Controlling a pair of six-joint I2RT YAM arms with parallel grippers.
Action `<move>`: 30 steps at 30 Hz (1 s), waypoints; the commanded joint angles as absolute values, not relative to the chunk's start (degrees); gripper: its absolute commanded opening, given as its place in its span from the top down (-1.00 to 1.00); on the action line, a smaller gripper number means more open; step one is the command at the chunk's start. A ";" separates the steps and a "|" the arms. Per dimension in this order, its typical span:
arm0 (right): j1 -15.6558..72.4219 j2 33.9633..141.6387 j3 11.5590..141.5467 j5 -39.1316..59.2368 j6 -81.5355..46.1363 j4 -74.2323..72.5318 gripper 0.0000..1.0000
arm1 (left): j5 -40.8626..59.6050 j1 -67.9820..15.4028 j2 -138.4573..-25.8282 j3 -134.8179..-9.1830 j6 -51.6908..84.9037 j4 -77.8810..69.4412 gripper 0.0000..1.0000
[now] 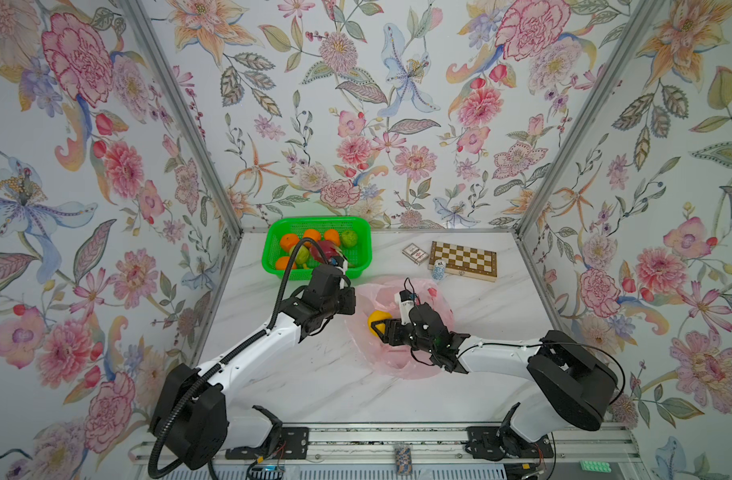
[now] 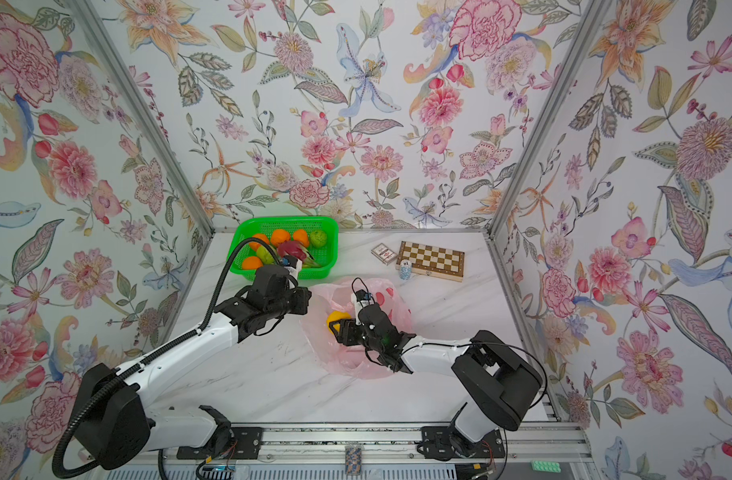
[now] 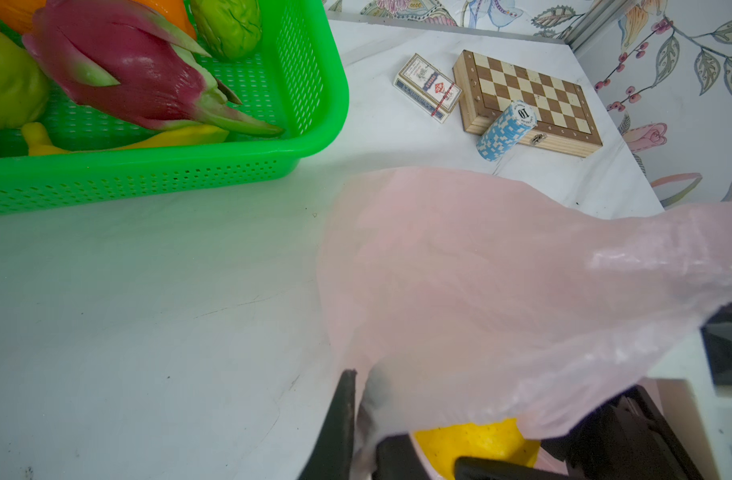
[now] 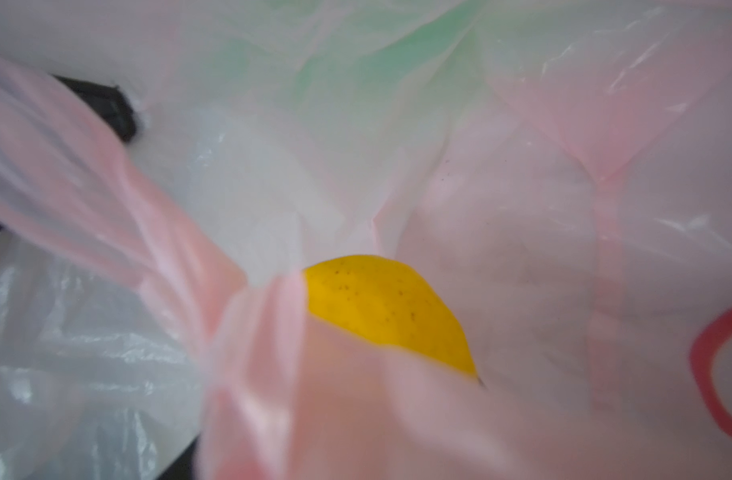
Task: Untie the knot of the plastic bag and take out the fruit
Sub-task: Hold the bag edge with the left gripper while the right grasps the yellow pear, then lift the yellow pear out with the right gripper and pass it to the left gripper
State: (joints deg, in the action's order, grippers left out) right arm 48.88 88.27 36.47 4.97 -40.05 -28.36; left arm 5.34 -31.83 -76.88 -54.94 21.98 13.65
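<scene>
The pink plastic bag (image 1: 397,357) lies open on the marble table, near the centre in both top views. A yellow fruit (image 1: 374,319) sits in its mouth. My right gripper (image 1: 382,326) reaches into the bag, shut on that fruit (image 4: 381,307); film hides its jaws in the right wrist view. My left gripper (image 3: 358,399) is shut on the bag's left edge (image 3: 460,291), holding it up. The knot is out of view; only a bunched handle strip (image 4: 181,266) shows. Several oranges, green fruits and a dragon fruit (image 3: 127,70) lie in the green basket (image 3: 148,160).
The green basket (image 1: 366,249) stands at the back left, just behind my left wrist. A small yellow banana (image 3: 169,139) lies in it. A chessboard (image 1: 464,259), a card box (image 1: 415,253) and a stack of blue chips (image 1: 438,270) sit at the back right.
</scene>
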 commanded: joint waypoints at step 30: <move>46.94 64.70 36.55 5.46 -37.89 -26.34 0.16 | 7.89 -29.23 -73.49 -62.40 25.39 11.53 -0.51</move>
